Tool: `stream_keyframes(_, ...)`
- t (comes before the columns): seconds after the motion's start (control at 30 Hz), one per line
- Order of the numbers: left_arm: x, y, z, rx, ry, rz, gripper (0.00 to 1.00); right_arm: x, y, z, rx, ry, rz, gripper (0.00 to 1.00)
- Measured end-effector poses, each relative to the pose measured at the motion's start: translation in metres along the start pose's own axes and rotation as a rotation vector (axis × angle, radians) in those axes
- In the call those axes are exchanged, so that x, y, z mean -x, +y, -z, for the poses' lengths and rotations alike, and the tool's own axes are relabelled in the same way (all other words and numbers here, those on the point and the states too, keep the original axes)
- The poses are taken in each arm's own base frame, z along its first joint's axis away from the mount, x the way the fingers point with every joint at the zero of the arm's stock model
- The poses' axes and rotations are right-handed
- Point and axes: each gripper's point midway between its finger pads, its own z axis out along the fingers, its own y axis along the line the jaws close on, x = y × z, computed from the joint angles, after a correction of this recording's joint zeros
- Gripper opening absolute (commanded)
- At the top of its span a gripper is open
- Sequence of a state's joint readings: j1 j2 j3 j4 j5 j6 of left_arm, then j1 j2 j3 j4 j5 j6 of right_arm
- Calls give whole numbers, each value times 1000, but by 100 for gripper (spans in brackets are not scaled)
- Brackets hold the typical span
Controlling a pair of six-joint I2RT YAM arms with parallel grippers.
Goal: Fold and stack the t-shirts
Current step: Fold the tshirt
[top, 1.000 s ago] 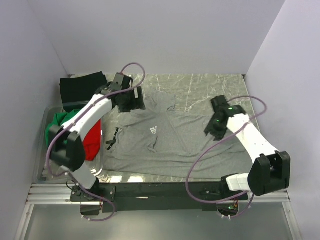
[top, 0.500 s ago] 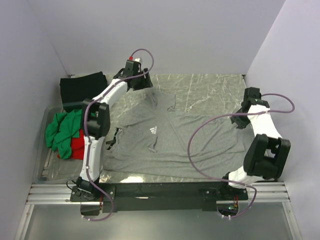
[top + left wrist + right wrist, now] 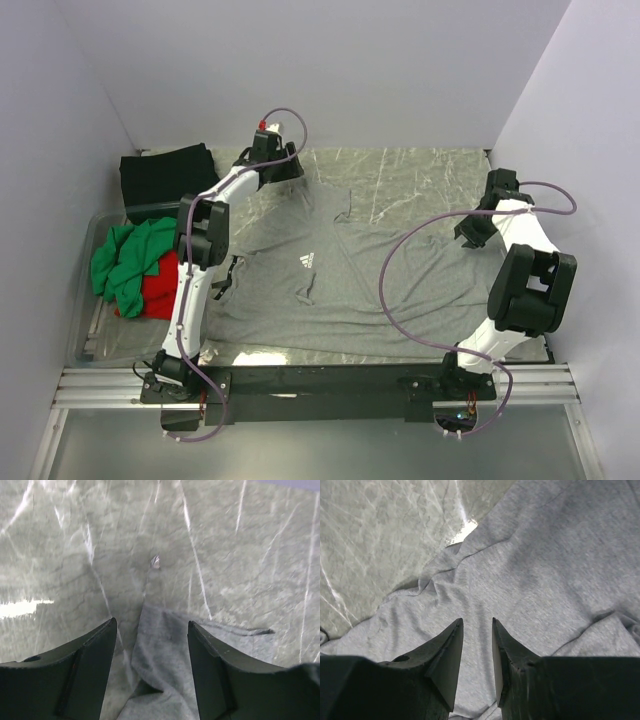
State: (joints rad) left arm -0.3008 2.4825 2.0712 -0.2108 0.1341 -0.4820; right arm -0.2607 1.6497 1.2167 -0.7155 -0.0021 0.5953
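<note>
Overhead, I see the heather-grey t-shirt spread flat mid-surface, with the black t-shirt far left. Left wrist: the left gripper is wide apart and empty over a grey sleeve. Right wrist: the right gripper is barely parted and empty above that shirt.

Glossy marbled table, bearing a heather-grey t-shirt spread across the middle (creased in places), a folded black t-shirt at the far left corner, a clear bin along the left edge.

Marbled table, clear bin.
</note>
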Motion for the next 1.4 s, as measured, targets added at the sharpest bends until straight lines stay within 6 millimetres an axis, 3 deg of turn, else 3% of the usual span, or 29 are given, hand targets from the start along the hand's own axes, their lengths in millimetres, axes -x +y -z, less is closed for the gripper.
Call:
stream_keyframes(0.2,8,-4,-5,-25,-44,-6,64,-9,3,-5,33,33,3,36)
stream_keyframes(0.4,1,1,-21,-33,-54,1,62,-14,8,-5,61,56,5,36)
stream_keyframes(0.9,-6,-13,-25,-72,-49,7,56,-24,9,-8,88,90,5,35)
stream_keyframes(1.07,-12,-19,-25,-74,-36,6,46,-25,9,-9,90,93,5,35)
stream_keyframes(1.4,-14,-6,-26,3,-37,38,19,-26,9,-9,88,97,6,35)
